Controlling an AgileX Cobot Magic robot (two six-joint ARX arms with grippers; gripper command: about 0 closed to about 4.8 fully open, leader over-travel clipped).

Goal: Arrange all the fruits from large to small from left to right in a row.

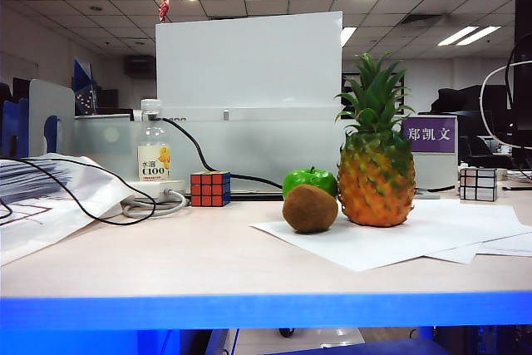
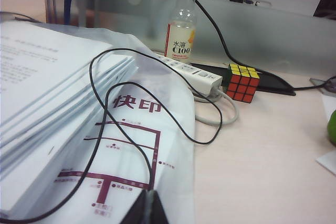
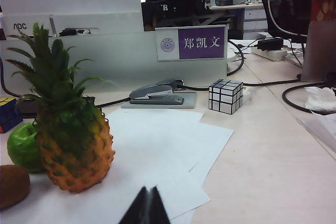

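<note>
A pineapple (image 1: 376,168) is standing upright on white paper sheets (image 1: 391,234) toward the right side of the desk (image 1: 191,259), its long axis vertical and its green crown pointing straight up. A kiwi (image 1: 310,208) is lying just beside it on the left, nearer the desk's front edge, its long axis running roughly along that edge. A green apple (image 1: 309,179) is sitting behind the kiwi, stem end up. A Rubik's cube (image 1: 209,189) and a clear bottle (image 1: 154,155) are standing farther left, near the back edge. The left gripper (image 2: 148,208) is hovering over a stack of papers (image 2: 58,108) at the desk's left side, fingertips pressed together and holding nothing. The right gripper (image 3: 147,206) is hovering over the white sheets, likewise closed and empty.
</note>
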